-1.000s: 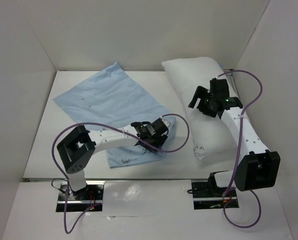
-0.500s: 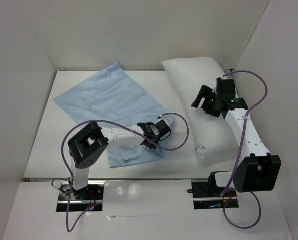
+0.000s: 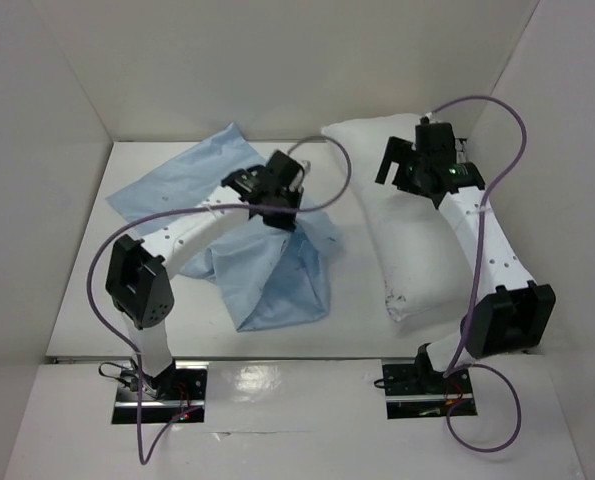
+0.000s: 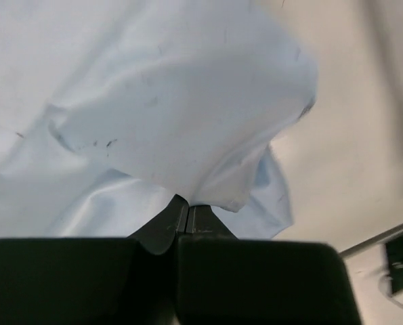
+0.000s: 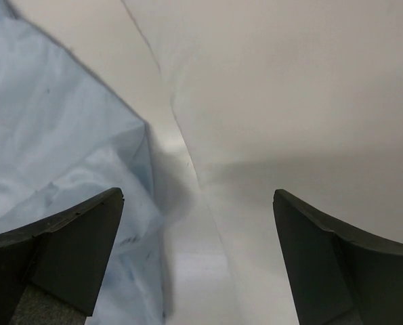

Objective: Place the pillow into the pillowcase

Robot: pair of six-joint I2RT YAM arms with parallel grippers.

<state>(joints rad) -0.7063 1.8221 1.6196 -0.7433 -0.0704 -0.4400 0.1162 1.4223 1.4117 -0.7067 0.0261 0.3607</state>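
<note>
The pillow (image 3: pixel 417 240) lies along the right side of the table (image 3: pixel 87 290), one short end by the back wall and the other toward my bases. It is plump and white, with a few dark marks near its near corner. It lies wholly outside the pillowcase (image 3: pixel 277 285).

The pillowcase sits left of the pillow, in the middle of the table. Its far corner lies flat toward the back wall, and its middle is drawn up into a peak. From there the light blue cloth falls in loose folds to the tabletop on the near side. In my left wrist view the pillowcase (image 4: pixel 174 101) hangs as a rounded, speckled bulge straight from my fingertips. Its right edge comes close beside the pillow's long left side. From my right wrist view I cannot tell for sure whether pillowcase (image 5: pixel 52 122) and pillow (image 5: pixel 309 101) touch there, since a shadowed strip runs between them.

My left gripper (image 3: pixel 275 208) is raised above the table with its jaws pressed together on a pinch of the pillowcase; in the left wrist view the left gripper (image 4: pixel 187 208) shows no gap at all.

My right gripper (image 3: pixel 402 165) hangs over the far end of the pillow. In the right wrist view the right gripper (image 5: pixel 198 196) has its jaws spread wide with nothing between them.
</note>
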